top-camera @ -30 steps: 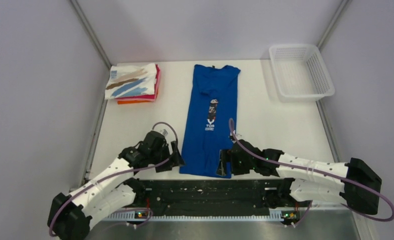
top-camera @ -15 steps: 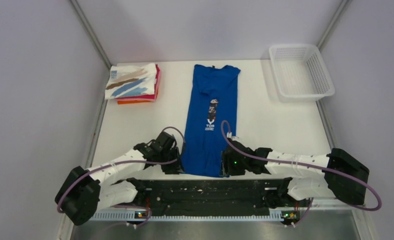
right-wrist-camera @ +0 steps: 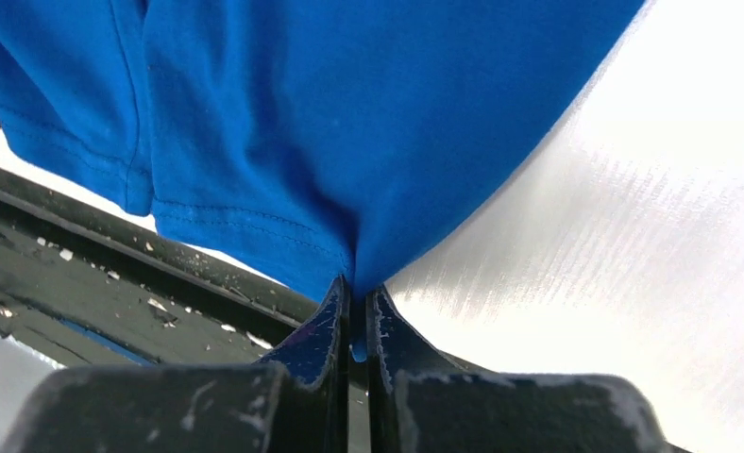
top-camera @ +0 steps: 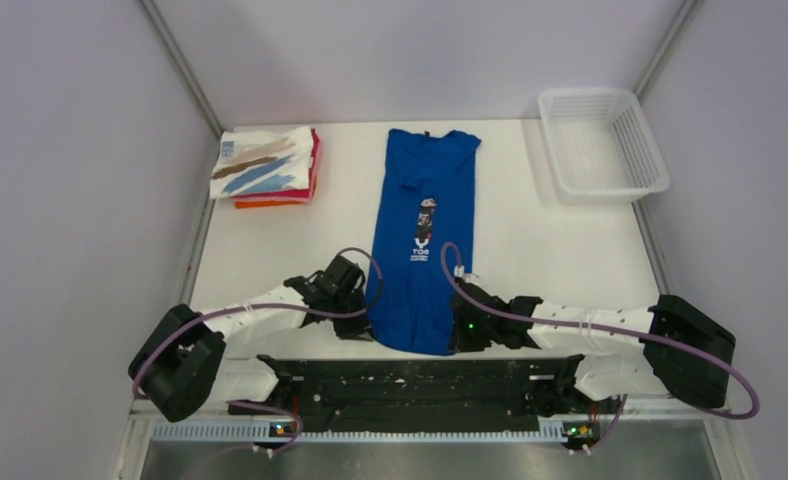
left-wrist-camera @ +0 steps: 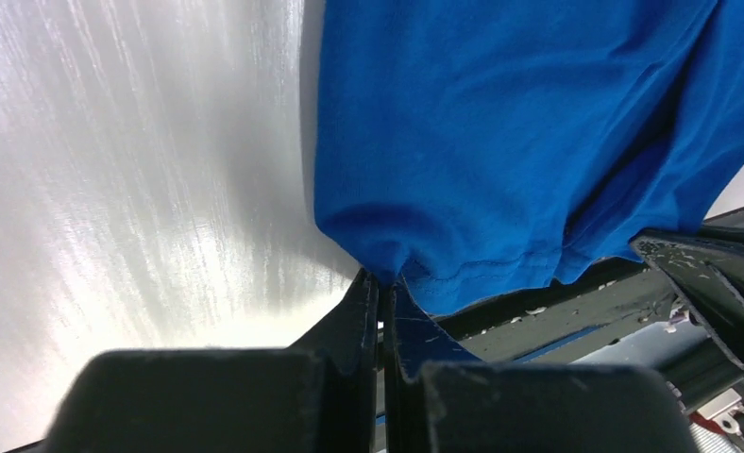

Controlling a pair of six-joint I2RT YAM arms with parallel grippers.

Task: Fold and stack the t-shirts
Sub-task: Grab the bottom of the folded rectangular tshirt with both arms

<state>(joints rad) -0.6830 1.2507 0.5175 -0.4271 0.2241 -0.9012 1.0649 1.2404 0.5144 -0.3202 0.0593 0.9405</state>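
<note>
Blue shirt (top-camera: 420,250): flat along centre of desk (top-camera: 550,250), near hem at lower middle
Left fingers (left-wrist-camera: 357,316): pinched on its left hem corner
Right fingers (right-wrist-camera: 323,332): pinched on right hem corner
Folded stack (top-camera: 267,165): upper left

You are looking at a royal blue t-shirt (top-camera: 410,290) wearing a small print (top-camera: 424,235) of white lettering under a dark figure. The white t-shirt (top-camera: 262,160) is showing brown and blue streaks, edged by a red t-shirt (top-camera: 317,160) and an orange t-shirt (top-camera: 270,203). The mesh basket (top-camera: 600,150) and table (top-camera: 550,250) are reading white, while the left fingers (left-wrist-camera: 349,326) and right fingers (right-wrist-camera: 316,344) are showing black.
</note>
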